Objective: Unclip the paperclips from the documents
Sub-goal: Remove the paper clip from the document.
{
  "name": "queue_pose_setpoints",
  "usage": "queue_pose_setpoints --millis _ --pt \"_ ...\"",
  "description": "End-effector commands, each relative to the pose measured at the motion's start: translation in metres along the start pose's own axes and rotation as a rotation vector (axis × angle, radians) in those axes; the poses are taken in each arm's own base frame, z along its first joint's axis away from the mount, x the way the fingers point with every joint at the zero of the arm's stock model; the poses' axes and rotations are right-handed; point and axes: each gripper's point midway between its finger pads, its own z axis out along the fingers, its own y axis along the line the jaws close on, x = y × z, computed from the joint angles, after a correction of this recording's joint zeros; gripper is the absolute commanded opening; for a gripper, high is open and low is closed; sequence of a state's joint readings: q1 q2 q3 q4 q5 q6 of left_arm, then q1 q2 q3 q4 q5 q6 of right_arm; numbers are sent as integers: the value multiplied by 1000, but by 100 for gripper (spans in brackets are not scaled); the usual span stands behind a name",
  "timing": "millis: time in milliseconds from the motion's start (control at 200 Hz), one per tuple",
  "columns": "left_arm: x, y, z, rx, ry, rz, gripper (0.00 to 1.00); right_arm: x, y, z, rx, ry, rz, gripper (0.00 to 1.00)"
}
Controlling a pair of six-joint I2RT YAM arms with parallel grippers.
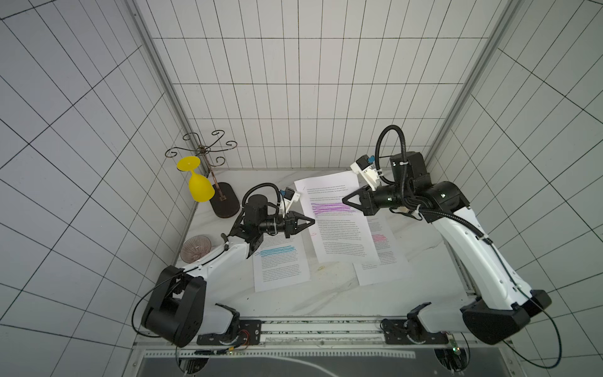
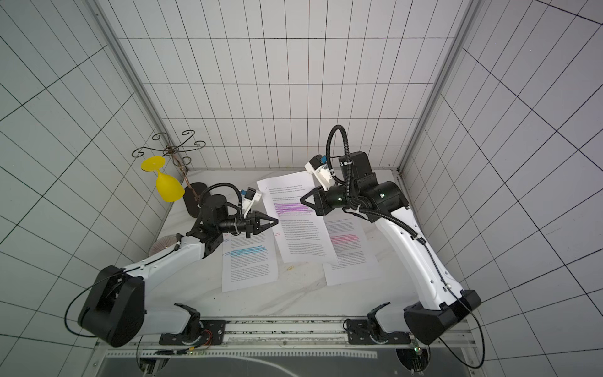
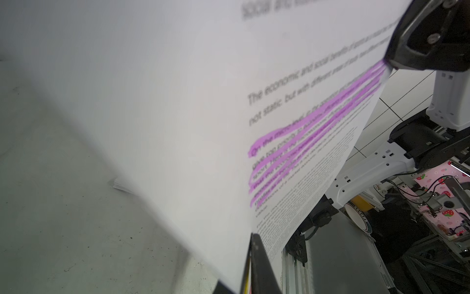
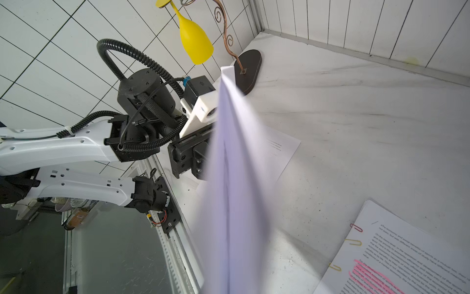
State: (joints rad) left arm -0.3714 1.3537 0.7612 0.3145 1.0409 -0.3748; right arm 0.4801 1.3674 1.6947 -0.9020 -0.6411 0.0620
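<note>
At mid-frame in both top views, the right end effector is pressed together on the right edge of the purple-band document, holding that side off the bench. Facing it, the left end effector is pressed together at the sheaf's left edge; whether it pinches paper or a clip I cannot tell. Both arms reach inward with level wrists. A pink paperclip lies just below the left tips.
</note>
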Motion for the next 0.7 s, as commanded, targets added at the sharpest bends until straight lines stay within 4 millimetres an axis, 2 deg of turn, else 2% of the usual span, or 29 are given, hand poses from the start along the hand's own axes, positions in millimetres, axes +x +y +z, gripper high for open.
queue_pose_setpoints --millis 0,270,350,520,695 --pt "0 4 -6 -34 -12 -1 3 -4 11 -11 -6 -19 -45 0" --pt "1 10 -7 -53 -15 -14 0 1 9 -8 -10 -6 -35 0" --pt "3 16 -10 -83 -20 -29 0 5 3 -7 20 2 -21 0" --pt "19 46 -22 -210 -3 -119 0 21 -32 -3 167 39 45 0" --pt "37 71 -41 -320 12 -195 0 29 -73 -16 321 28 122 0"
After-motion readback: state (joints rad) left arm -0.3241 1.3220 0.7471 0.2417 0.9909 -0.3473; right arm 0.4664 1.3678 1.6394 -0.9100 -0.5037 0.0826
